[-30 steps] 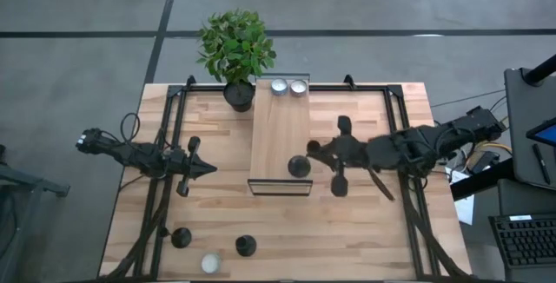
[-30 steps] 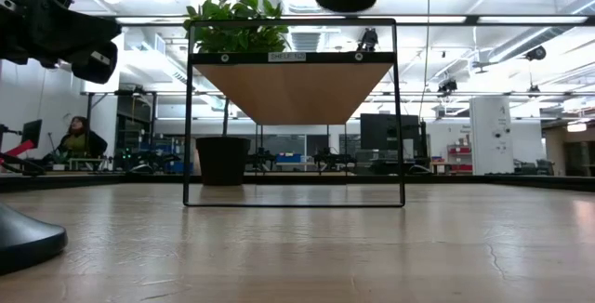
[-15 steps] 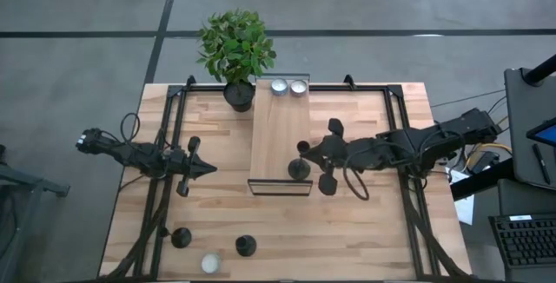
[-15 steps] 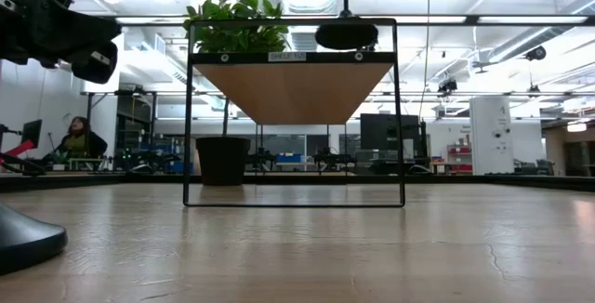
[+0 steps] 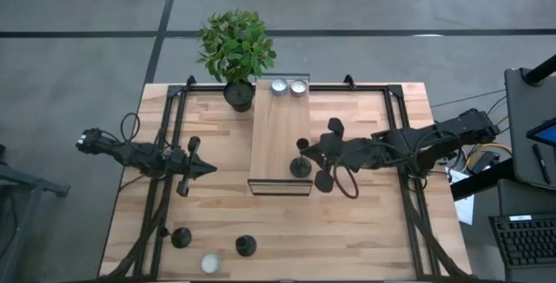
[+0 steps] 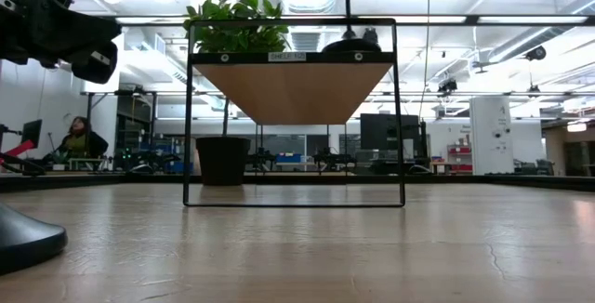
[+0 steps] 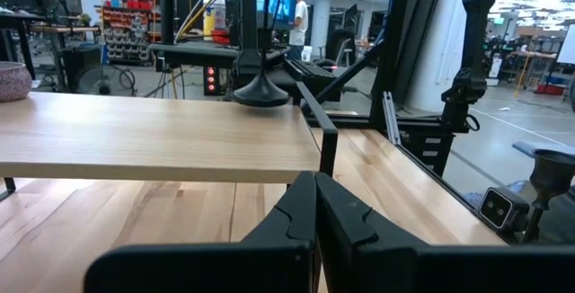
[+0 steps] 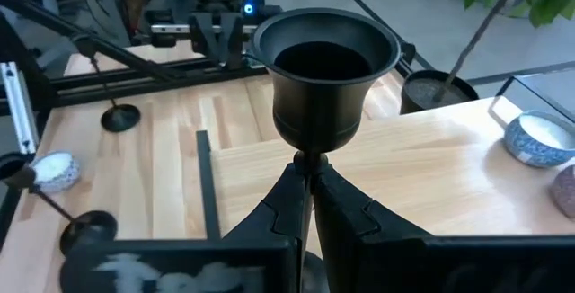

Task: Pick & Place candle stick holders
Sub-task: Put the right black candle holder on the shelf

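Left of the raised wooden shelf (image 5: 280, 140), the left gripper (image 5: 207, 169) waits, fingers pressed together. A candle stick holder (image 5: 300, 165) stands on the shelf's near end, its stem clamped by the right gripper (image 5: 310, 155). Two more holders (image 5: 181, 237) (image 5: 246, 246) stand well apart from the shelf, by the table's front edge.

We see raised wooden shelf (image 5: 281, 135) mid-table. Its far end blocked by two tealights (image 5: 288, 87), with potted plant (image 5: 236, 53) just left of them. Near end taken by candle stick holder (image 5: 301, 163) and right gripper (image 5: 306, 156) clamped on its stem. Shelf middle bare. Left gripper (image 5: 205, 168) parked left of shelf. Near-left corner crowded: two candle stick holders (image 5: 213, 244), one tealight (image 5: 210, 263). Near-right tabletop open.
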Motion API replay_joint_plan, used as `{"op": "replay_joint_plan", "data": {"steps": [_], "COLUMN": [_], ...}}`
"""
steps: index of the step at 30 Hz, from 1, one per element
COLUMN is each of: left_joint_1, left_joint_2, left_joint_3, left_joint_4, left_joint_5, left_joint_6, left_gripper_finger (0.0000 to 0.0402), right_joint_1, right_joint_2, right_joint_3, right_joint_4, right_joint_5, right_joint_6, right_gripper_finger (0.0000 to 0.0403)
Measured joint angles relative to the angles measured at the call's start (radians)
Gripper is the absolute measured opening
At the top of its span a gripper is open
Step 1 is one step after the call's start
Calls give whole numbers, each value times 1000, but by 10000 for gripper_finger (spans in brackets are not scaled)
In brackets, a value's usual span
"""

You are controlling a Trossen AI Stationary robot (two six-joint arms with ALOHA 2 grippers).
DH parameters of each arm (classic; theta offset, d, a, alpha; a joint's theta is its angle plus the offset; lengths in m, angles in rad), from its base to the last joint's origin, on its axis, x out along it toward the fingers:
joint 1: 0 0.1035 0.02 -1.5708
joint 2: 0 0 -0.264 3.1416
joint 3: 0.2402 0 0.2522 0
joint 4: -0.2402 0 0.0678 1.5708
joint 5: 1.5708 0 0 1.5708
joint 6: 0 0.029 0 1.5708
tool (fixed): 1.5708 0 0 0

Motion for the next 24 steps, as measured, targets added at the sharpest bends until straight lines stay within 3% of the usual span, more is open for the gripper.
{"op": "replay_joint_plan", "data": {"steps": [10, 24], "left_joint_1": [0, 0], "left_joint_2": [0, 0], "left_joint_3": [0, 0], "left_joint_4": [0, 0], "left_joint_5": [0, 0], "left_joint_6": [0, 0], "left_gripper_finger": [0, 0], "right_joint_1": [1, 1], "right_joint_2": [-7, -11], "right_joint_3": [-73, -82], "right_joint_4": [104, 104], "right_joint_5": [1, 1], "right_joint_6": [-3, 2], "right_gripper_finger": [13, 13]}}
